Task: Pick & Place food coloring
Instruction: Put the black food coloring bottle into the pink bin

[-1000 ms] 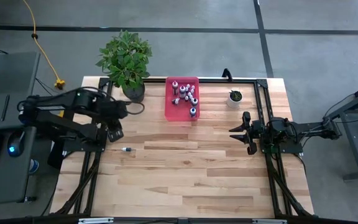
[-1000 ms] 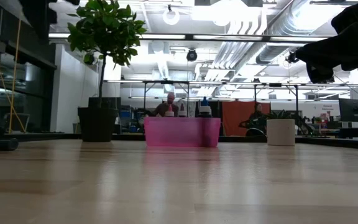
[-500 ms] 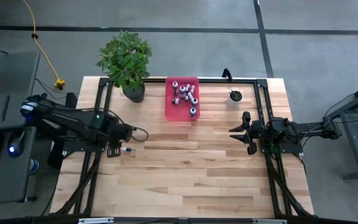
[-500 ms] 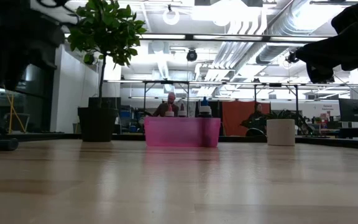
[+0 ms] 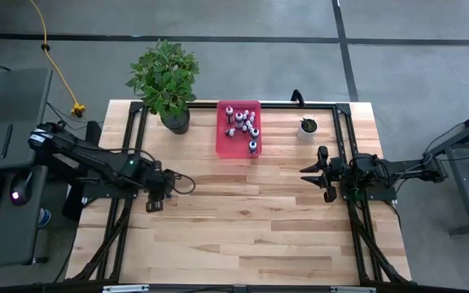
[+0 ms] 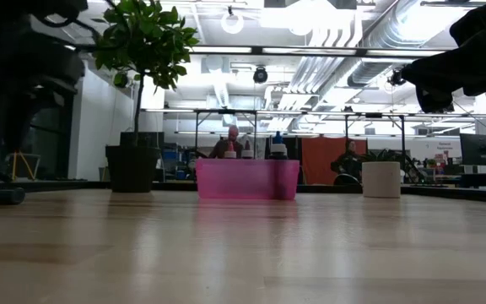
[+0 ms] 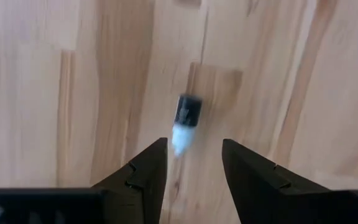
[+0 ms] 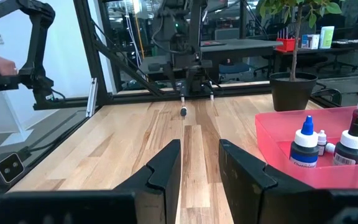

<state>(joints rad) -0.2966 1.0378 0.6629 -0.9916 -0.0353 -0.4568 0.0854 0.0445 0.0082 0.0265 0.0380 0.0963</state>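
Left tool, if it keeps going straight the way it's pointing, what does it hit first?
The left tool points down at the lone bottle lying on the table; open fingers straddle its white cap. It would probably meet the bottle first.

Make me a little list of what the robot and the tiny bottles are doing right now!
loose bottle: lying on its side on the table, dark body, white cap
left gripper: open, over that bottle
right gripper: waiting at the table's right side
pink bin: holds the other bottles
big plant: back left of the bin
small white pot: right of the bin
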